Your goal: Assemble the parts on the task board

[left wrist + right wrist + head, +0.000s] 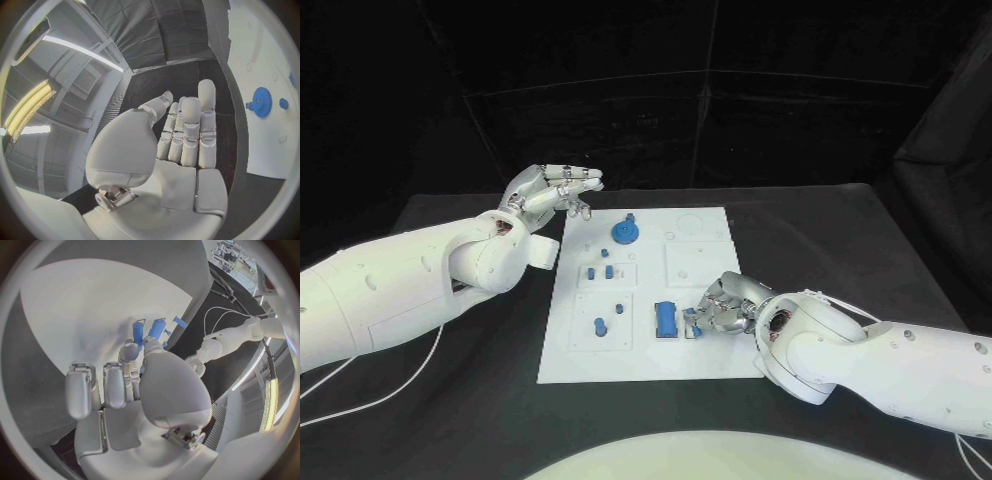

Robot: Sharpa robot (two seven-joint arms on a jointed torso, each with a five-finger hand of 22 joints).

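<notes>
The white task board [646,350] lies mid-table. A blue gear [627,232] stands near its far edge, also seen as the gear [261,102]. Small blue pieces [599,272] sit mid-board, another [600,326] lies nearer, and a blue block [666,319] stands beside my right hand [723,305]. That hand hovers over the board's right side, thumb and a finger pinched on a small blue part [692,320]; the right hand [137,385] has the blue block [139,332] just beyond its fingertips. My left hand [557,190] hovers off the board's far left corner, fingers straight, holding nothing.
Black table [444,400] surrounds the board, with black curtains behind. White cables [387,395] trail from the left arm over the table's left side. Shallow square recesses [692,262] mark the board's right half.
</notes>
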